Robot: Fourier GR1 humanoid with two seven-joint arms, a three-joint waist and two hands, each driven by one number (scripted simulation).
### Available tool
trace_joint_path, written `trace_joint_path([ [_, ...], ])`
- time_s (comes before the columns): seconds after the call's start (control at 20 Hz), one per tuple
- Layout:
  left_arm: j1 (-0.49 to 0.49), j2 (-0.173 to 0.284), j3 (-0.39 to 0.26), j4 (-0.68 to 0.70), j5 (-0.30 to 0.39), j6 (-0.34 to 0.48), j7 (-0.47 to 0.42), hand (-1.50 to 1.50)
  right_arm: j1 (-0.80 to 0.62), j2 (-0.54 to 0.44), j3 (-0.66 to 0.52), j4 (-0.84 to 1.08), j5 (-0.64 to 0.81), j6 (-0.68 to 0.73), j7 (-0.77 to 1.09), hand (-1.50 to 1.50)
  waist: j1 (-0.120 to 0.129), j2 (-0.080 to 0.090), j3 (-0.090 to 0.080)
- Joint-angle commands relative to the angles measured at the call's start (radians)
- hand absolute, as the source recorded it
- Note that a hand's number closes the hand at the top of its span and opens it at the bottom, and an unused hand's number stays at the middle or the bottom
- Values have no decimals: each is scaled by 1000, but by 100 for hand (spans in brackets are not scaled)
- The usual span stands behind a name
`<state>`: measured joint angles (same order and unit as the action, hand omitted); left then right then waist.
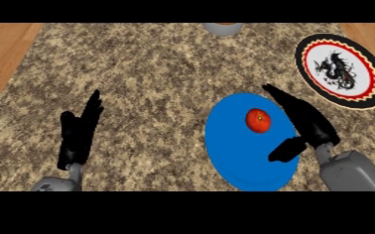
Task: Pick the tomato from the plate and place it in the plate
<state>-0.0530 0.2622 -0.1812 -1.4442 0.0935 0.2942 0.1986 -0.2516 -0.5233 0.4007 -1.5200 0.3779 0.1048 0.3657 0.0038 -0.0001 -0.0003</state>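
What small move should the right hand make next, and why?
Probably close round the tomato. It lies on the blue plate, untouched, and the open right hand is beside it, fingers straight, thumb apart. The dragon plate waits further right. The left hand rests open.

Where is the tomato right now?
In the head view the tomato sits on the blue plate, right of centre, just left of the open right hand.

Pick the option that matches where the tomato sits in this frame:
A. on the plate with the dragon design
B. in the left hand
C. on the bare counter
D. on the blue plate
D: the tomato lies on the blue plate, beside the open right hand.
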Motion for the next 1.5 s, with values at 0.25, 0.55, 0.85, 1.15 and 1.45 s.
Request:
trace_joint_path([
  [0.25,16,-69,33,46,-67,-25,-47,0,-38,116,-75,80,104,131,-28,-150,-3,0,0],
  [0.55,28,-53,88,-14,-75,-82,0,0,23,162,-136,30,162,167,-47,-150,-4,-1,0],
  [0.85,24,-87,101,6,-92,-92,-24,0,-79,283,-135,327,283,64,-165,-150,2,1,0],
  [1.15,-29,-109,102,-15,-107,-103,64,0,-89,236,-173,402,342,76,-281,150,3,2,1],
  [1.45,34,-113,116,-43,-142,-110,33,0,-10,284,-167,271,418,3,-284,150,-3,0,0],
])
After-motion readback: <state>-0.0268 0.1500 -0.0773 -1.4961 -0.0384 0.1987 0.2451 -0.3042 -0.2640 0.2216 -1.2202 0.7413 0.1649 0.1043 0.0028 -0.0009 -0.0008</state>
